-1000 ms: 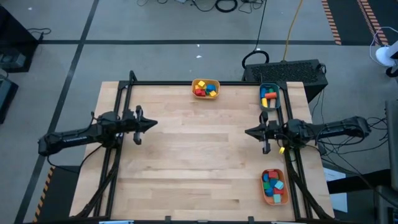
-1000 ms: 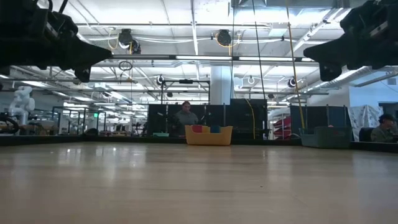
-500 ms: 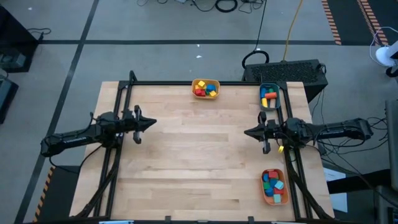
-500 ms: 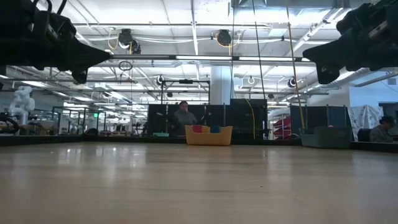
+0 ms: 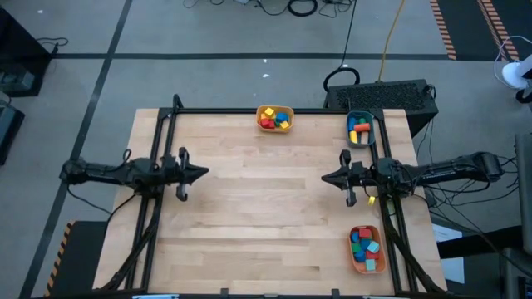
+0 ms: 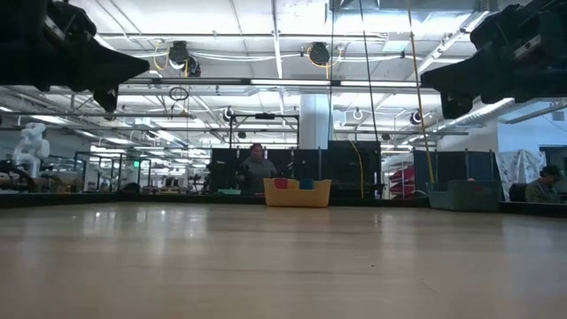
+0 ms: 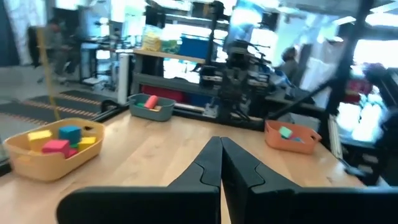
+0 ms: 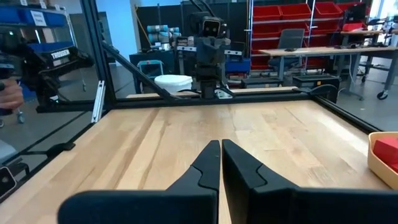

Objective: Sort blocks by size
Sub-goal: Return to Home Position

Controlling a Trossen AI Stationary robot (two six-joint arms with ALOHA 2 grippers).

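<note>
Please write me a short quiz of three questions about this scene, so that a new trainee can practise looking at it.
1. Multiple choice: how many bins stand on the table? A two, B three, C four.
2. True or false: the left hand is open.
3. Which hand is nearer the teal bin?
Key: 1 B (yellow bin, teal bin, orange bin). 2 false, it is shut. 3 the right hand.

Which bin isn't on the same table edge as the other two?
The orange plastic bin, alone by the opposite edge. The yellow plastic bin and the teal plastic bin both stand along one edge.
</note>
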